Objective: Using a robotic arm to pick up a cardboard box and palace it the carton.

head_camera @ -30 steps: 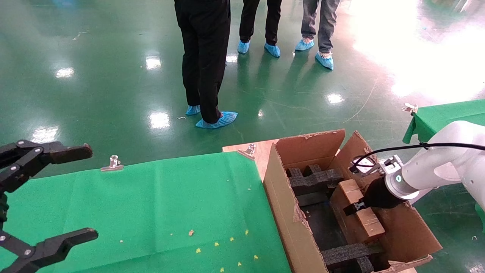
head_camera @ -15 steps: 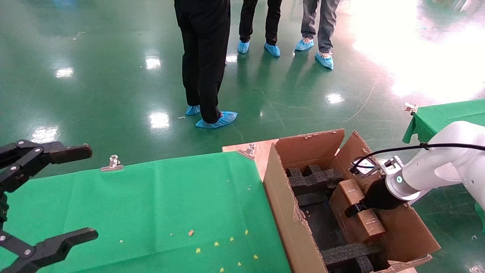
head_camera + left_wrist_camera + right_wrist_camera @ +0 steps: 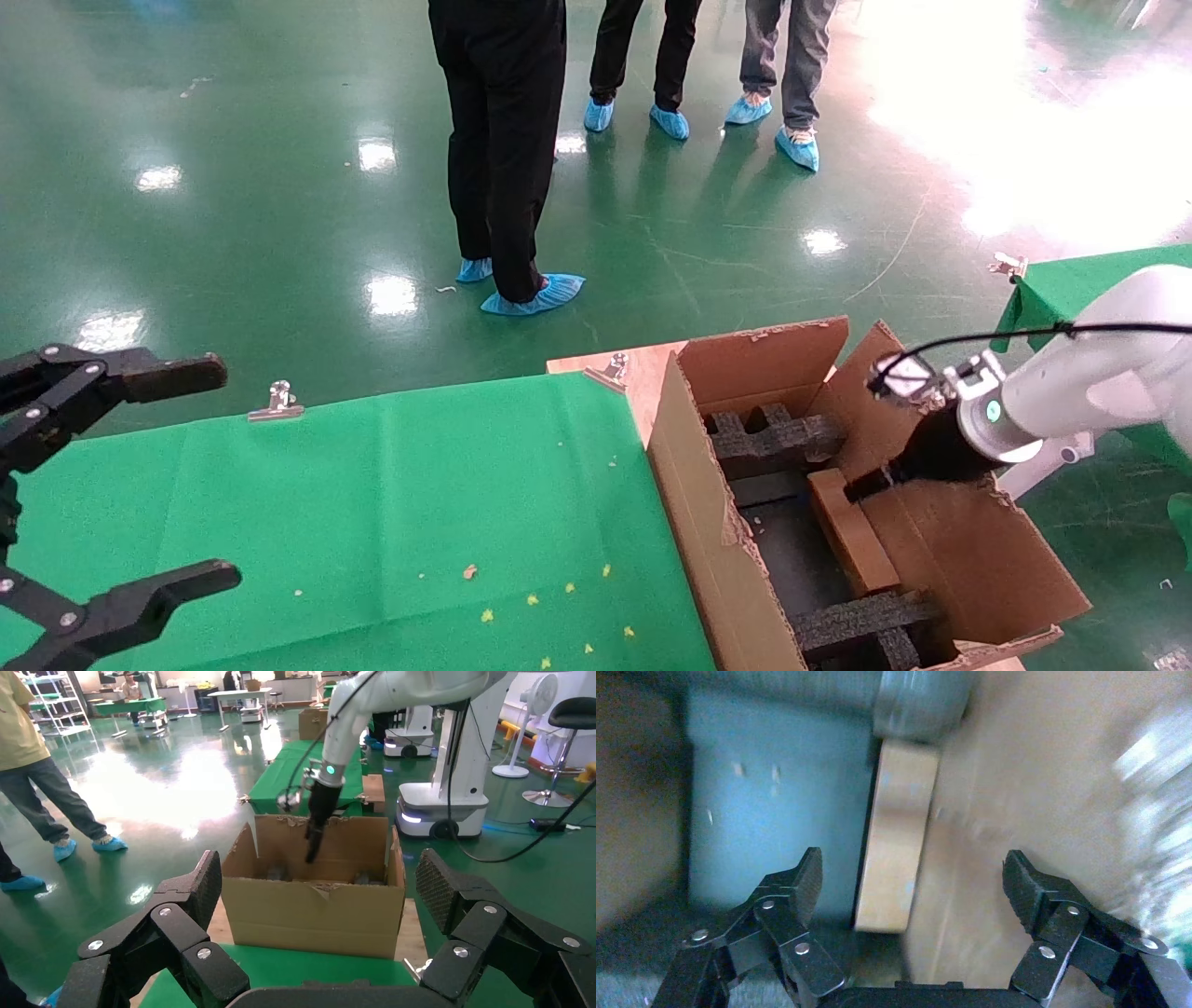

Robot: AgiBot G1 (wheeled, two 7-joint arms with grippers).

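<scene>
- The cardboard box (image 3: 849, 543) stands on its edge inside the carton (image 3: 703, 522), leaning against the carton's right inner wall, between the black foam inserts (image 3: 771, 438) at the far end and another foam insert (image 3: 861, 624) at the near end.
- The right gripper (image 3: 861, 486) on the white robotic arm (image 3: 1090, 387) hangs just above the box's far end, fingers spread apart and clamped on nothing.
- In the right wrist view the box (image 3: 897, 839) lies between the open fingers (image 3: 796, 888), apart from both.
- The left gripper (image 3: 140, 475) hovers open over the green tablecloth (image 3: 372, 503), well apart from the carton.
- Metal clips (image 3: 277, 401) pin the cloth's far edge.
- Three people in blue shoe covers (image 3: 535, 294) stand on the glossy green floor beyond.
</scene>
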